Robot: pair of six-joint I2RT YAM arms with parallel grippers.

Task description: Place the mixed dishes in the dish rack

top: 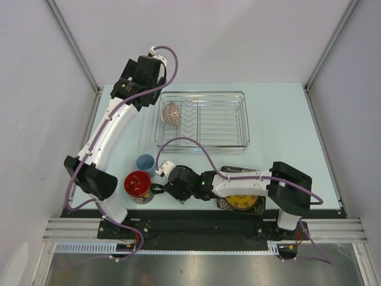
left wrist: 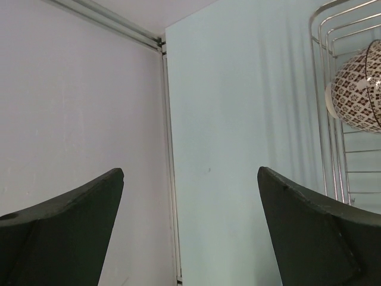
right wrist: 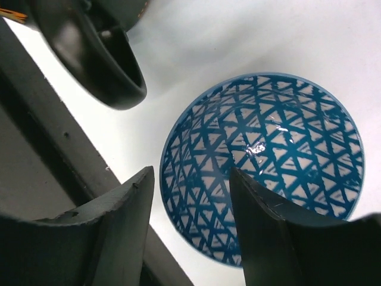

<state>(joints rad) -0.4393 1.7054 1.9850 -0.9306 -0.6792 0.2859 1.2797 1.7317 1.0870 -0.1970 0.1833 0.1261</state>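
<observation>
the dish rack, a rectangular silver wire basket with rows of upright prongs, sits at the far middle of the pale table. it holds one dish, the reddish-white patterned bowl, stood on edge in the left end with its white foot turned toward the rack's left wall. the other dishes are along the front of the table, from the left to right of the middle. the light-blue cup stands mouth up, and just nearer is the red-inside mug, round and glossy, with its black handle pointing right. the blue-patterned bowl sits upright close to the table's near edge, shiny, with a lattice of white triangles inside. the dark square plate with its yellow round motif lies flat by the near edge, largely hidden under the right arm. the right jaws are partly apart and straddle the blue bowl's rim, one finger outside and one inside, with a gap much wider than the wall, so nothing is pinched. the left jaws stand wide and hold nothing, above the table beside the rack's left end, near the side wall. open table shows right of the rack and between the rack and the cup.
</observation>
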